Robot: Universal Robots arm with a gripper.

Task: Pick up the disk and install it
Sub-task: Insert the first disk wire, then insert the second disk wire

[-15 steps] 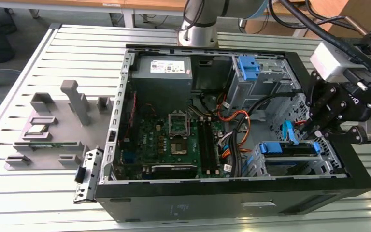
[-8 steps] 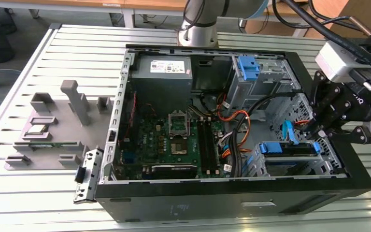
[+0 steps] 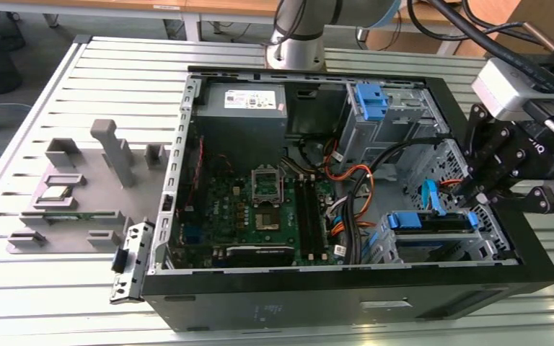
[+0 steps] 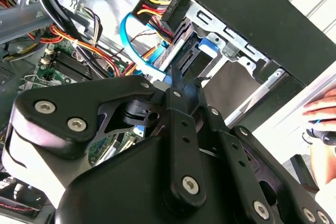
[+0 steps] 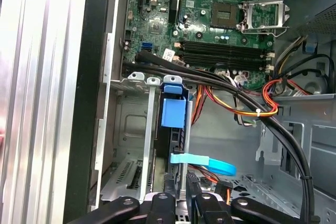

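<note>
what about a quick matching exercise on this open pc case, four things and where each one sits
Things:
1. disk
2. gripper
3. power supply box
4. grey fixture

Places:
A. on the slatted table, outside the case, at the exterior view's left
B. far corner inside the case
C. in the drive cage at the exterior view's right
D. above the case's edge at the exterior view's right, by the drive cage

Pairs: 1-C, 2-D, 3-B, 4-A

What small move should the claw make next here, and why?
Probably a short, straight push sending the disk deeper along its slot. In the first wrist view the claw sits at the disk's near edge and the disk stands upright inside the metal drive bay. Whether it is fully seated is unclear. A blue cable lies close by.
</note>
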